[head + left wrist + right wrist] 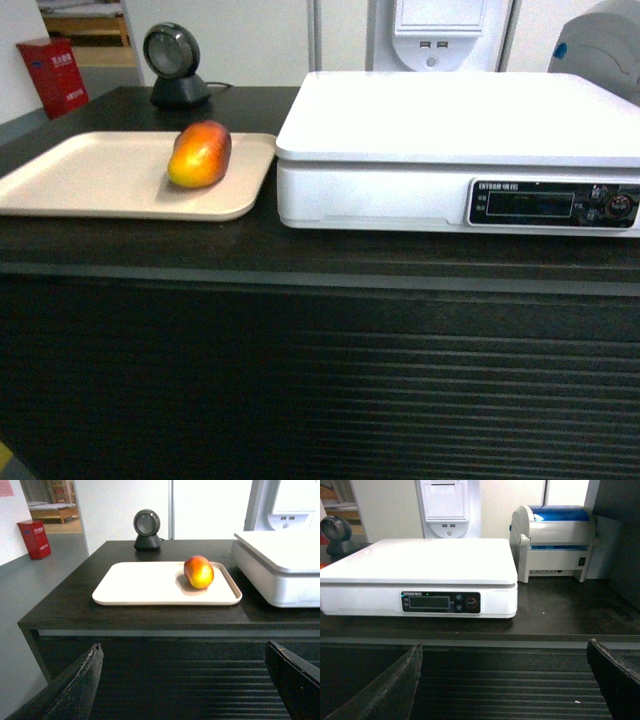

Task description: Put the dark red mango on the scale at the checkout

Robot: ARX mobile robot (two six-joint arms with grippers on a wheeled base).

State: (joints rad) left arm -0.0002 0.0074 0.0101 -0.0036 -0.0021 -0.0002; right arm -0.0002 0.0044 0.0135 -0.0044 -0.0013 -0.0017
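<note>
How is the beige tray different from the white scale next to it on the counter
The tray is flat, thin and beige with a low raised rim; the scale is a tall white box. The tray carries the red-orange mango; the scale's glossy top is bare. The scale has a dark display strip with buttons on its front; the tray has none. Both sit side by side on the black checkout.
</note>
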